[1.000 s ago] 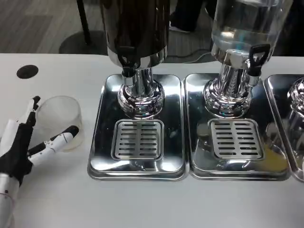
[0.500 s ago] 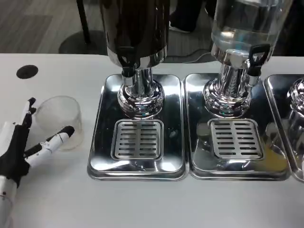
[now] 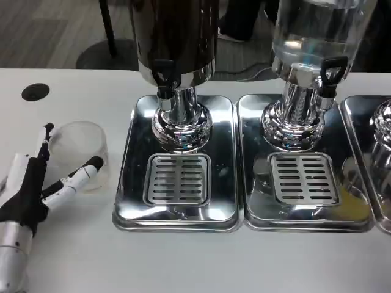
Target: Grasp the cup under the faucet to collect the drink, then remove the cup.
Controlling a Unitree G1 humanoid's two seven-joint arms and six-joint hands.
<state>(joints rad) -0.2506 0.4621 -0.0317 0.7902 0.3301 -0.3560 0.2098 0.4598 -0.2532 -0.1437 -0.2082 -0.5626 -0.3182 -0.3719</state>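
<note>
A clear plastic cup [image 3: 82, 152] stands upright on the white table, left of the steel tray [image 3: 131, 183] under the dark dispenser. The dispenser's black faucet [image 3: 162, 76] hangs above the slotted grate [image 3: 177, 178], which carries nothing. My left hand [image 3: 36, 186] lies at the left edge with its fingers spread. One finger [image 3: 44, 139] runs along the cup's far left side, and another [image 3: 76, 176] reaches along its near side. The cup stands between them. Whether they touch its wall I cannot tell.
A second dispenser with clear liquid and a black tap [image 3: 330, 72] stands on its own steel tray [image 3: 256, 207] to the right. A third tray [image 3: 366, 122] shows at the right edge. A black round hole [image 3: 35, 91] marks the table at the back left.
My left hand drew back a little toward the left edge, then came forward again around the cup. The cup stays in about the same spot.
</note>
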